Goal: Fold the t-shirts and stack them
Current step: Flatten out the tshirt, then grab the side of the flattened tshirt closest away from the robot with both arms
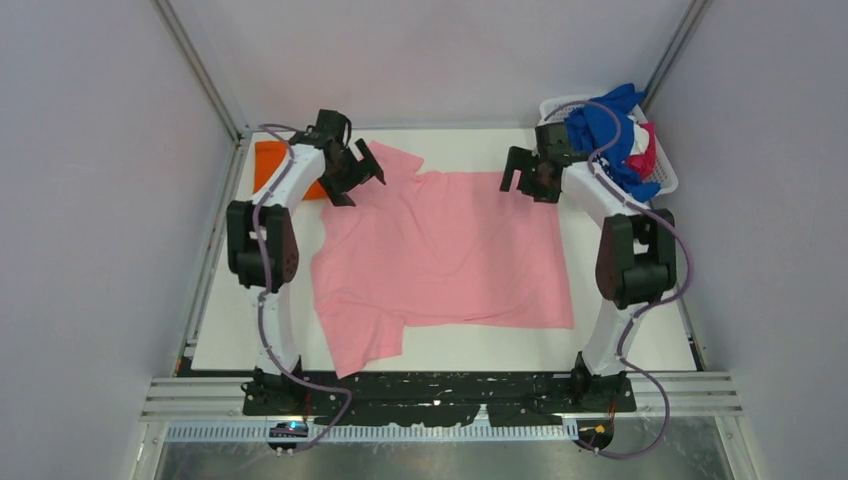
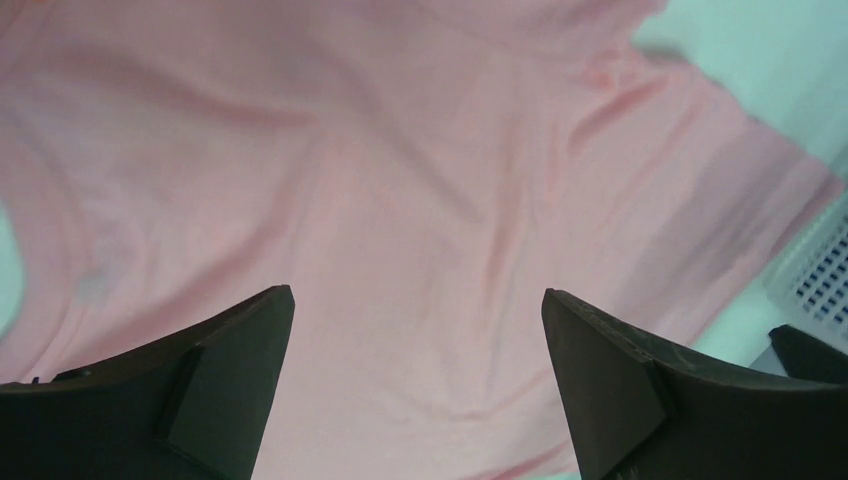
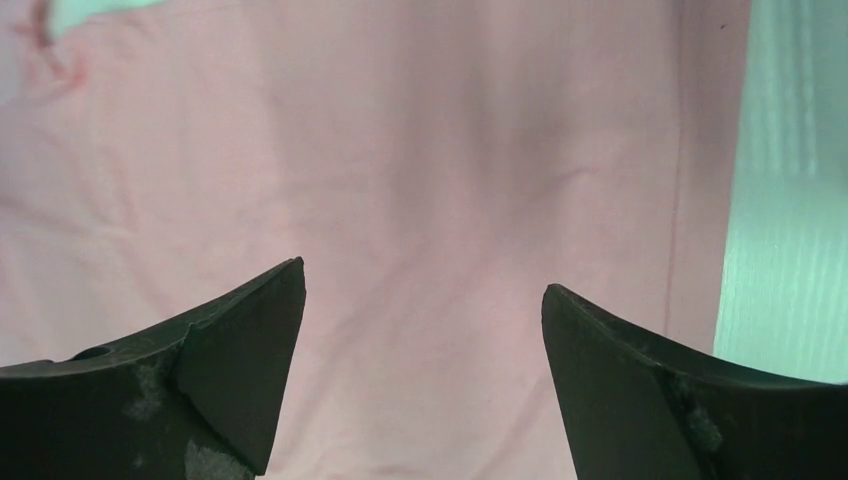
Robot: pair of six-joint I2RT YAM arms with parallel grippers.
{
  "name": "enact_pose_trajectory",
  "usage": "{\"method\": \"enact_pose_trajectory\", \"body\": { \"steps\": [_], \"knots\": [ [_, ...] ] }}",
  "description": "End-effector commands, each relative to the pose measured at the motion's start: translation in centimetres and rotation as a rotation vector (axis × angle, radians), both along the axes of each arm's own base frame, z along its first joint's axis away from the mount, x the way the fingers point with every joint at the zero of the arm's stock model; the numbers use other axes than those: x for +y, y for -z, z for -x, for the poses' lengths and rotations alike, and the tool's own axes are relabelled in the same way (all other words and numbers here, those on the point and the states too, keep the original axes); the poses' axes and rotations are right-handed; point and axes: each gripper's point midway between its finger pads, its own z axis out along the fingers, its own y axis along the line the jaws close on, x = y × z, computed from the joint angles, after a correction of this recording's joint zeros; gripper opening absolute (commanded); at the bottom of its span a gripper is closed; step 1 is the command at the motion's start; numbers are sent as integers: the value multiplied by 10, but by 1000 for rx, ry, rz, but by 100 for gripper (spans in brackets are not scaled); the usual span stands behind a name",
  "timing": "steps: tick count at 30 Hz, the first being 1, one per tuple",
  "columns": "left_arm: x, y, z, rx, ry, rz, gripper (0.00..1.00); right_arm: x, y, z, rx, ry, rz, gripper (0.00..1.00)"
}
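Left gripper (image 1: 357, 180): released, jaws spread wide, nothing between them. It hangs over the far left corner of the pink t-shirt (image 1: 440, 250), with that shirt's far sleeve just beside it. The left wrist view shows mostly pink cloth below and ahead of the fingers, apart from them.

Right gripper (image 1: 524, 176): released, jaws wide, nothing held. It hangs over the far right corner of the same shirt. In the right wrist view pink cloth fills the space under the fingers, and the stitched hem runs down the right side with bare table (image 1: 450, 345) beyond it.

Pink t-shirt: light pink, short-sleeved, spread flat on the table between the two grippers and reaching back toward the arm bases. It lies sideways, sleeves toward the left arm and hem toward the right arm. The nearer sleeve is partly folded under and crumpled at the near left corner. The body is mostly smooth, with shallow creases and soft ripples.

Orange t-shirt (image 1: 272, 165): bright orange, a compact folded block on the table just outboard of the left gripper, partly hidden behind the left arm.

Blue t-shirt (image 1: 605, 125): royal blue, bunched loosely in the white basket (image 1: 668, 182) just behind and outboard of the right gripper and spilling over the rim. A magenta t-shirt (image 1: 646, 148) is crumpled beside it in the same basket.
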Motion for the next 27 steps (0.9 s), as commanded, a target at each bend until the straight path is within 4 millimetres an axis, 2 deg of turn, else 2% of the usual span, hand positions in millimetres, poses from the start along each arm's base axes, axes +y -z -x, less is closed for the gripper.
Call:
{"method": "enact_pose_trajectory", "body": {
  "steps": [1,2,3,4,5,6,7,8,9,10,11,14,18,20,22,27],
  "knots": [
    [11,-82,47,-191,49,-65,100,0,-83,31,-202,-9,-6,95],
    [13,-91,67,-215,59,-72,100,-3,-68,47,-169,0,-2,95],
    [15,-89,86,-214,67,-89,100,-4,-84,55,-217,9,-15,95],
    [18,-85,105,-206,71,-110,100,-7,-73,69,-196,16,-9,95],
    [21,-79,126,-190,78,-125,100,-9,-87,76,-241,23,-20,96],
    [21,-72,146,-175,95,-133,100,-11,-78,88,-224,26,-17,95],
    [23,-68,165,-167,104,-136,99,-12,-89,94,-262,28,-25,95],
    [24,-62,184,-158,118,-144,100,-14,-80,104,-247,31,-23,95],
    [25,-56,204,-144,130,-151,99,-15,-89,107,-282,37,-34,96],
    [31,-49,222,-132,132,-177,100,-19,-79,115,-266,46,-37,95],
    [33,-41,241,-115,144,-199,100,-19,-84,118,-283,61,-58,95],
    [41,-17,301,-45,189,-235,100,-28,-74,129,-267,103,-103,95],
    [54,8,369,67,226,-262,99,-31,-71,137,-290,122,-135,95],
    [56,19,393,105,231,-252,98,-33,-69,139,-291,127,-130,95],
    [57,30,407,117,228,-234,93,-34,-66,141,-285,131,-124,95],
    [47,51,423,159,254,-177,72,-36,-60,140,-266,135,-115,95]
  ]
}}
